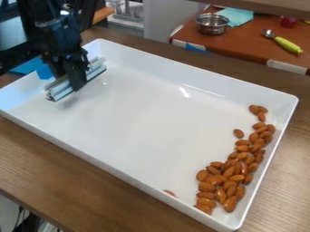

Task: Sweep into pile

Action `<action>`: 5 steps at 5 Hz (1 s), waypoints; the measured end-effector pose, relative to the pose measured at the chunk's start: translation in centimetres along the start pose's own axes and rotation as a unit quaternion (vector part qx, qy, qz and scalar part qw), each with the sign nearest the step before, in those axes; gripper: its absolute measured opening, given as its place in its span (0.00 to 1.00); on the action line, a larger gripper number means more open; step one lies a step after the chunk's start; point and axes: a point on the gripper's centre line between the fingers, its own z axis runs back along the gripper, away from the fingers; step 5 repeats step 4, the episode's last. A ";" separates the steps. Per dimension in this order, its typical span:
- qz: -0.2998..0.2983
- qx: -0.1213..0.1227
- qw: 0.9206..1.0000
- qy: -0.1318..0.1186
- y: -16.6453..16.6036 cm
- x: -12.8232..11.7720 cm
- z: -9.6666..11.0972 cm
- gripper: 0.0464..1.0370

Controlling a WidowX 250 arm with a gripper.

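Tray (139,118): smooth, glossy, plastic in look; 1 bright glare streak lies toward its far edge. Bench (66,165): wood grain, low sheen. Almonds (229,172), along the tray's right edge: matt to faintly glossy skins. Bar (61,90), near the tray's left corner: smooth, shiny faces; metal or plastic cannot be determined. Gripper (77,80): mainly matt. Table (245,45): smooth wood finish. Pot (212,28), toward the table's left edge: polished metal. Towel (236,16): matt cloth. Spoon (279,38): shiny metal bowl, smooth plastic-look handle.
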 end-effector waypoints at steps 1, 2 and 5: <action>-0.013 0.018 1.000 0.001 0.7 -0.1 -0.1 0.38; -0.010 0.021 1.000 0.002 1.1 -0.2 0.0 0.69; 0.036 0.046 0.998 -0.031 0.3 -0.4 5.3 0.97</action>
